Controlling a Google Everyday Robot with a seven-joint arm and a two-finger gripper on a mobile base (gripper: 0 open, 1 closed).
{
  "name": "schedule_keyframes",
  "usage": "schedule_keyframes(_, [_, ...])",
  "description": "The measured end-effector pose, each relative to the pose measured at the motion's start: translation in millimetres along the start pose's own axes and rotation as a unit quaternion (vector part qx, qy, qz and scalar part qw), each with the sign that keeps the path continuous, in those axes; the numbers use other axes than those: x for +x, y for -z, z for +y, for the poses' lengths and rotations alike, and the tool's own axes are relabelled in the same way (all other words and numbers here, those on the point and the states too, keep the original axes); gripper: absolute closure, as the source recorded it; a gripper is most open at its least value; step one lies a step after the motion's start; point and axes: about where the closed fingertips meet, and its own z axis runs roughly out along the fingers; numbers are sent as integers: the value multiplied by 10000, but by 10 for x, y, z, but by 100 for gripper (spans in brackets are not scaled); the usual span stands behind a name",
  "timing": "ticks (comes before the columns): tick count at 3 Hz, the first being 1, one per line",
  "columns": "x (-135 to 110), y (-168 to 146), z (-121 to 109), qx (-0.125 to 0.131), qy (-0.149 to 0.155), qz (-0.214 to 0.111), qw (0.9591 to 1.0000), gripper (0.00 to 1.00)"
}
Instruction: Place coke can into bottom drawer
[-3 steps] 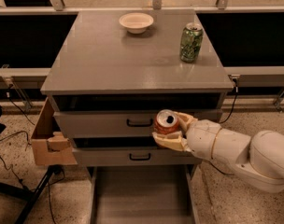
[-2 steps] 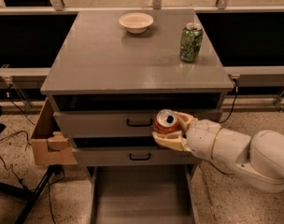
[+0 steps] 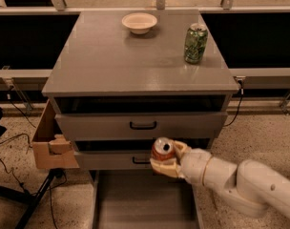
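The gripper clasps the coke can upright by its sides; the can hangs before the middle drawer, above the pulled-out bottom drawer; seemingly poised for lowering inside.

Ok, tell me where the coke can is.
Camera view, lower centre: the coke can is held in the tool, in front of the middle drawer's handle, above the open bottom drawer.

White bowl and green can upright on cabinet top, well apart. Cardboard box against cabinet's left side.
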Motion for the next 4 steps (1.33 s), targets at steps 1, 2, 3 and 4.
schedule_keyframes(1, [610, -72, 139, -48, -238, 89, 9997, 100])
schedule_keyframes(2, [1155, -165, 259, -117, -393, 175, 9990, 100])
schedule_keyframes(3, [1833, -417, 367, -247, -466, 213, 9984, 100])
schedule_keyframes(4, [2148, -617, 413, -421, -466, 311, 9975, 100])
